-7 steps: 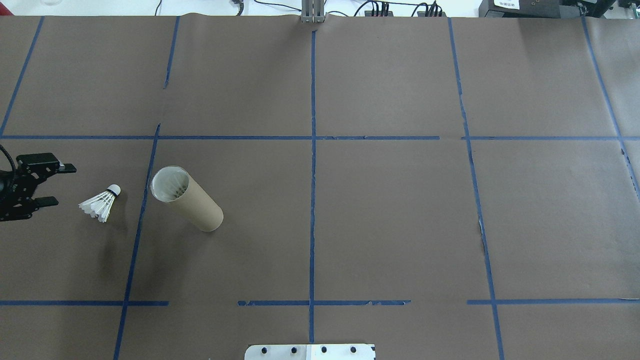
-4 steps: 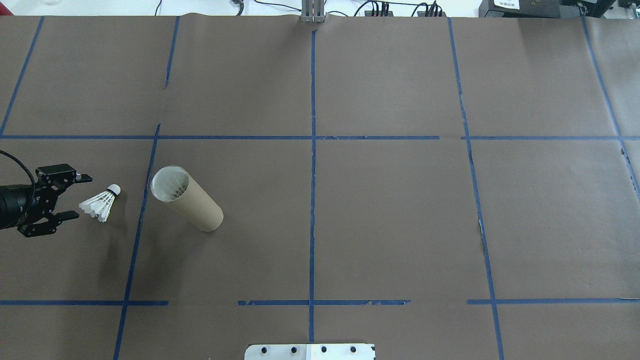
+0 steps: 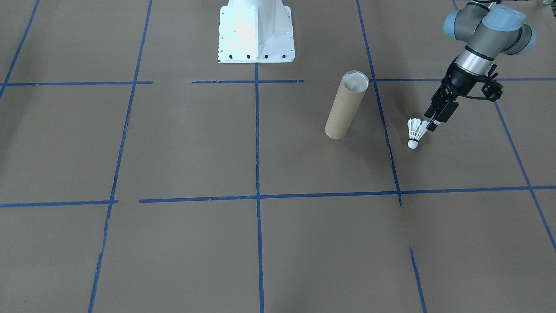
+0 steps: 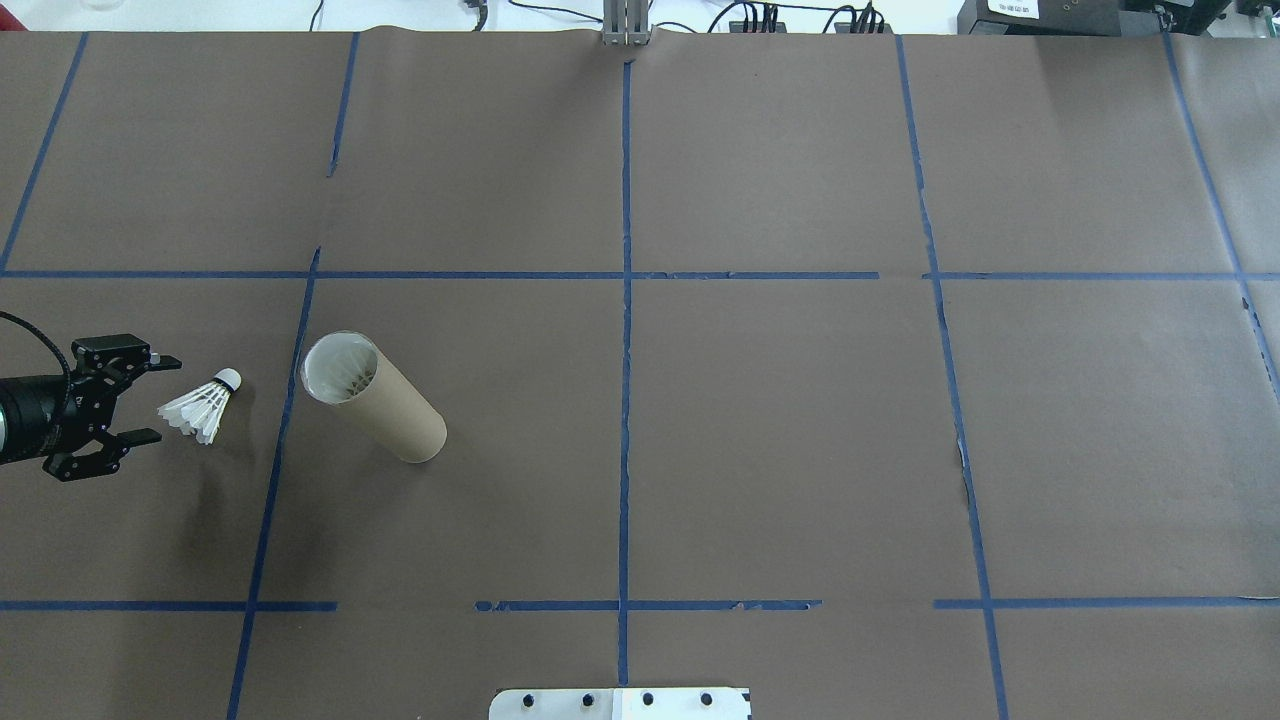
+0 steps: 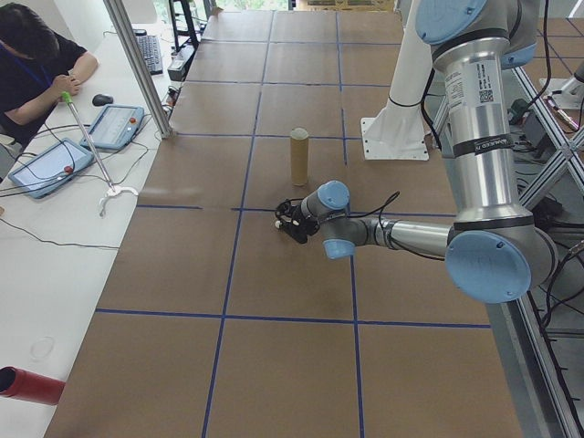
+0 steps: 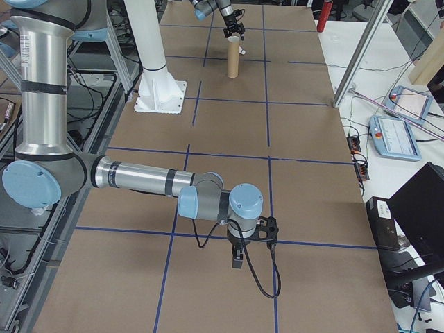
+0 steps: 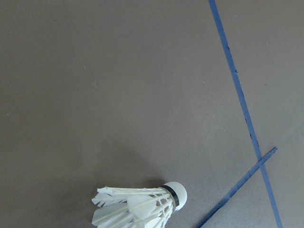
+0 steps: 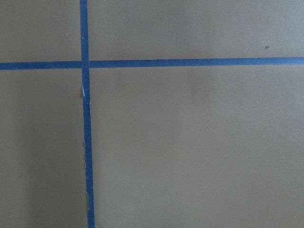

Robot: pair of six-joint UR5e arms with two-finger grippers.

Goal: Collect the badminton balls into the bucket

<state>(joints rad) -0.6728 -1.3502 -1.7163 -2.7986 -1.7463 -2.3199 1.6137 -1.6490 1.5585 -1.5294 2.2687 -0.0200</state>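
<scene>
One white feather shuttlecock (image 4: 200, 408) lies on its side on the brown table, cork tip toward the bucket (image 4: 372, 397). That bucket, a brown cardboard tube with a whitish inside, stands upright just to its right. My left gripper (image 4: 165, 398) is open, its fingers either side of the feather end and clear of it. The front-facing view shows the left gripper (image 3: 434, 123) low beside the shuttlecock (image 3: 415, 132), the bucket (image 3: 346, 105) further off. In the left wrist view the shuttlecock (image 7: 142, 209) sits at the bottom edge. My right gripper (image 6: 236, 260) hangs over bare table; I cannot tell its state.
Blue tape lines (image 4: 625, 400) divide the table into squares. The robot's white metal base (image 3: 255, 39) stands at the near middle edge. A person (image 5: 32, 68) sits at a side table with tablets (image 5: 114, 126) beyond the table's far edge.
My left gripper has moved right, up to the shuttlecock's feather end, then held almost still. The shuttlecock and bucket have not moved.
</scene>
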